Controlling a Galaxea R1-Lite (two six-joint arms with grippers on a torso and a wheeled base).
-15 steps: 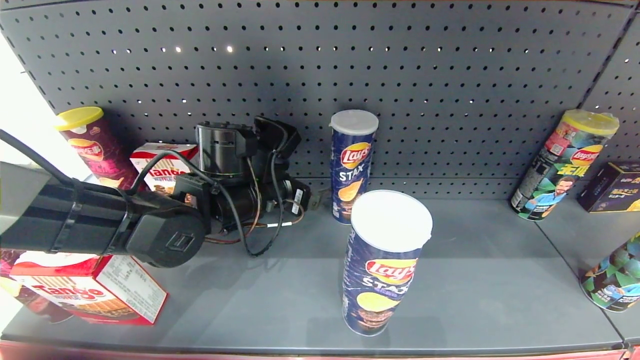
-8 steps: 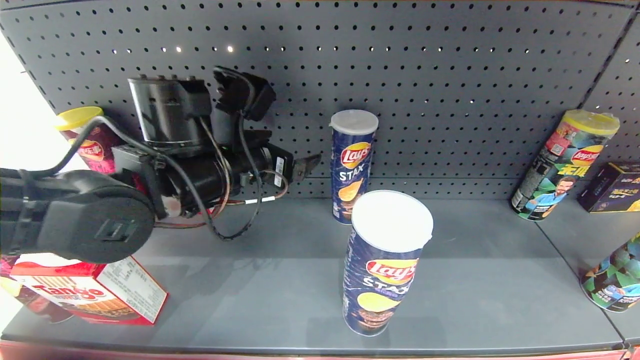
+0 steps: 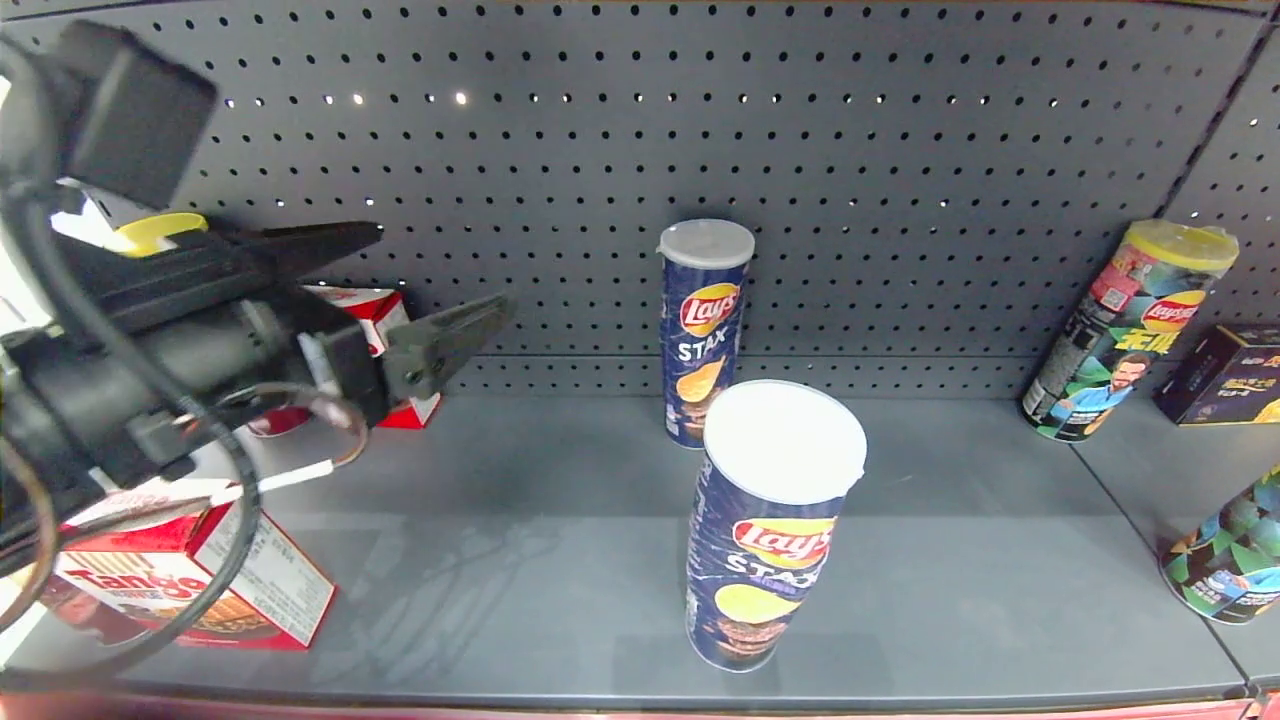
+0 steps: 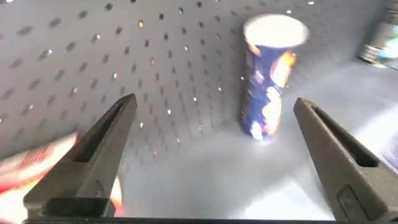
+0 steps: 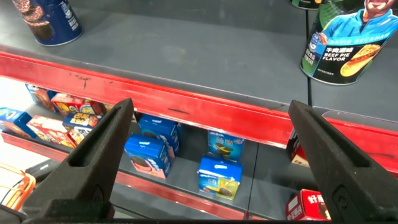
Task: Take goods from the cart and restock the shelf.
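left hand [image 3: 400,290] spread wide, holding nothing, over the shelf [image 3: 540,560]; open room to the back can [image 3: 703,320] and front can [image 3: 765,540]. right hand [image 5: 211,106] spread wide before the red edge [image 5: 249,115].

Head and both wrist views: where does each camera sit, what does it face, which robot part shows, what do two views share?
Head view: on the head, looking down at the shelf; open left gripper.
Left wrist view: on that wrist, facing the rear blue chip can; same gripper.
Right wrist view: on that wrist, facing the shelf's red front edge; open right gripper.
Shared: that can, in head and left wrist views.
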